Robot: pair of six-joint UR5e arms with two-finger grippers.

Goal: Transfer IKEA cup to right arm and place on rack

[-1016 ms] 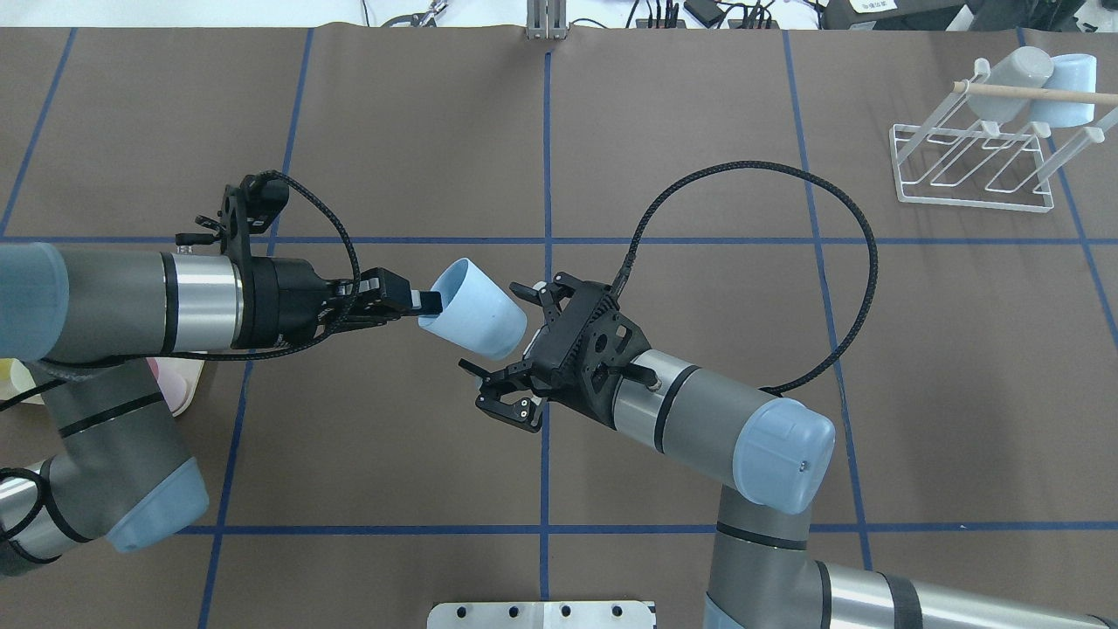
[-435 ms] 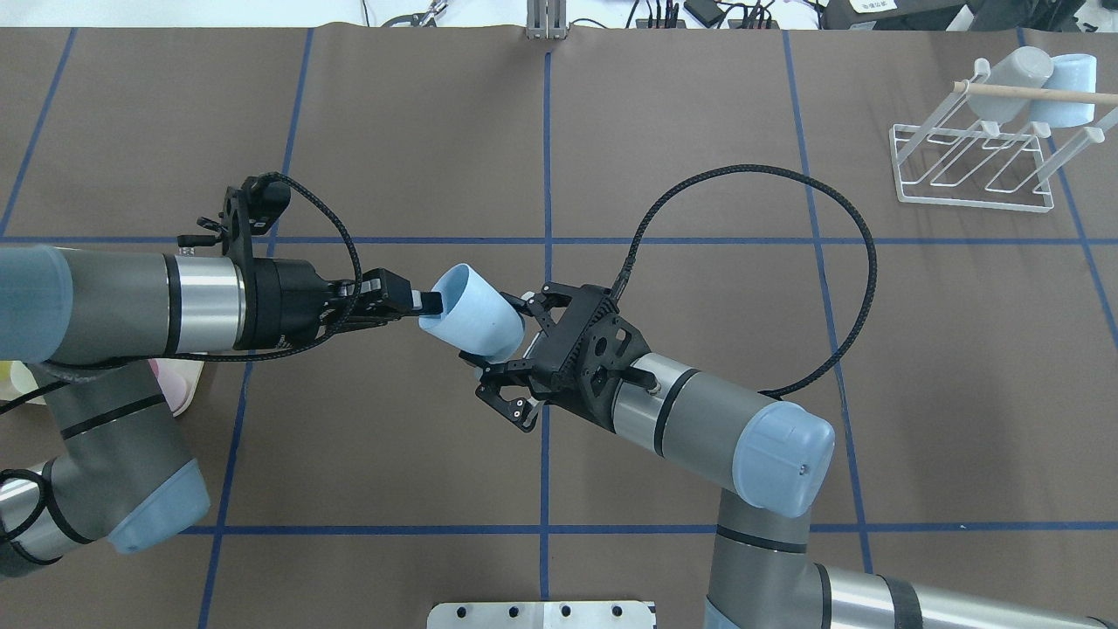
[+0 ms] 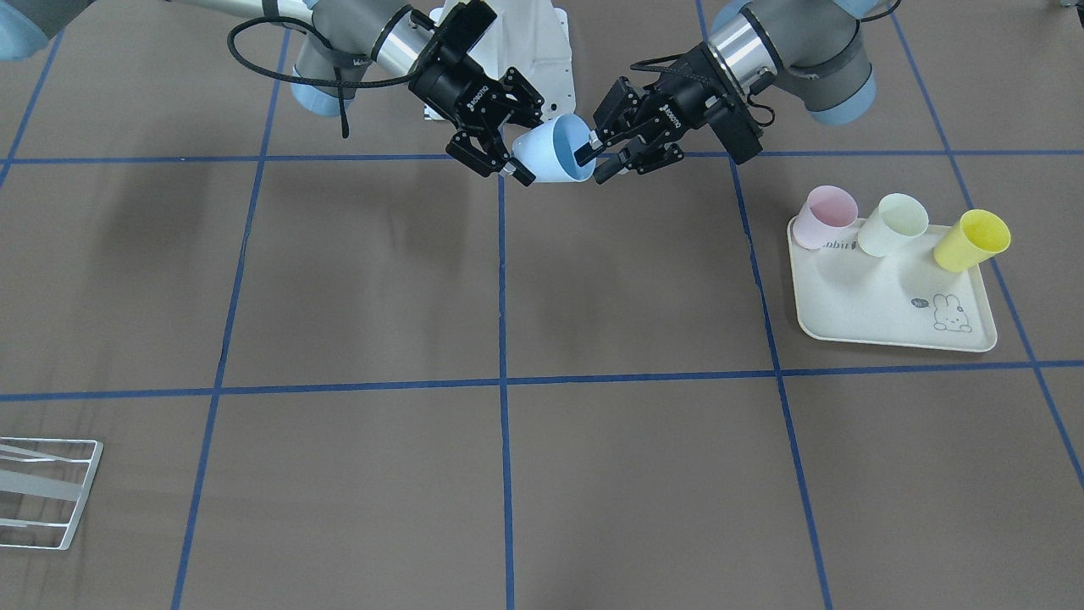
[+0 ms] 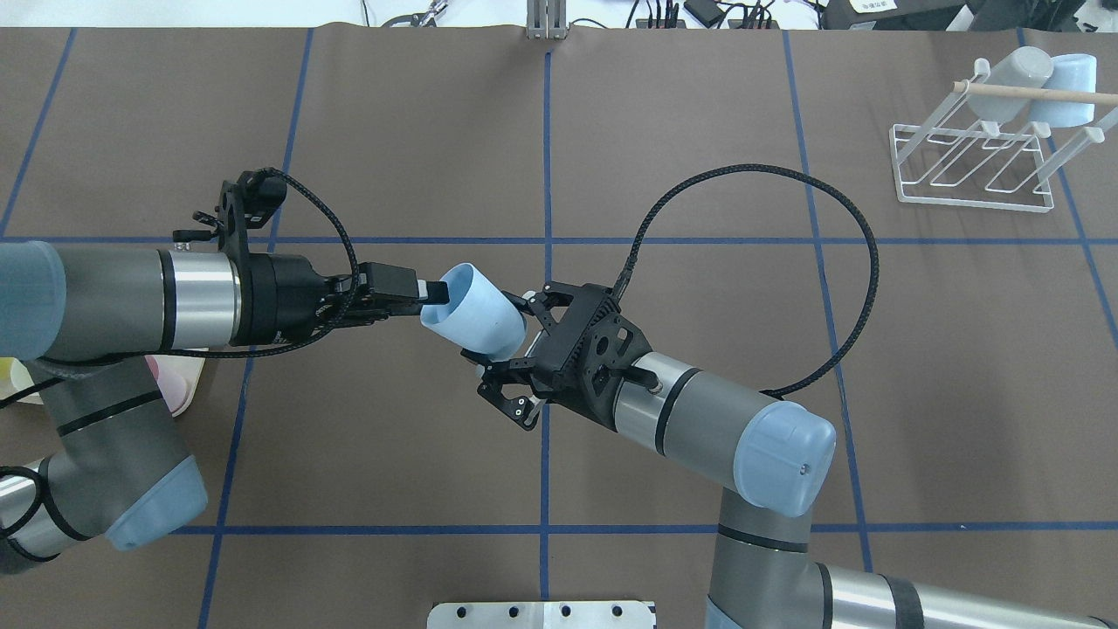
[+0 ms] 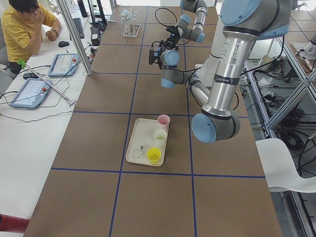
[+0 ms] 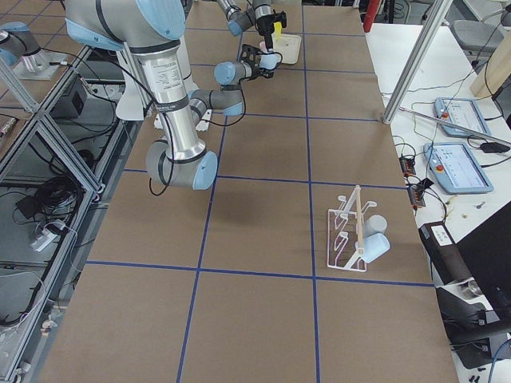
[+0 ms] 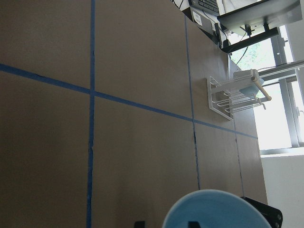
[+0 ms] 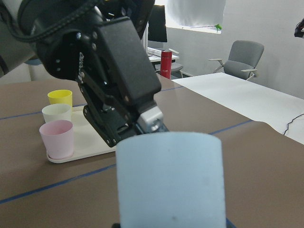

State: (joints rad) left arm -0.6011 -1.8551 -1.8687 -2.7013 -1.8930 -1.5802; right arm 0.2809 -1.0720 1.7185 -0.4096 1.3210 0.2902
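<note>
A grey office chair (image 8: 242, 58) stands beside a white desk (image 8: 247, 97) beyond the blue-taped brown table (image 4: 681, 131).

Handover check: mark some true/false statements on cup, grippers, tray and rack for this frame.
1. The blue cup is off the table, between both grippers. True.
2. The tray holds four cups. False: three stand on it, a pink cup, a pale green cup and a yellow cup.
3. One finger of the left gripper is inside the blue cup's mouth. True.
4. The rack is empty. False: a grey cup and a pale blue cup sit on it.
5. The right gripper has a finger on either side of the blue cup's base end. True.
</note>
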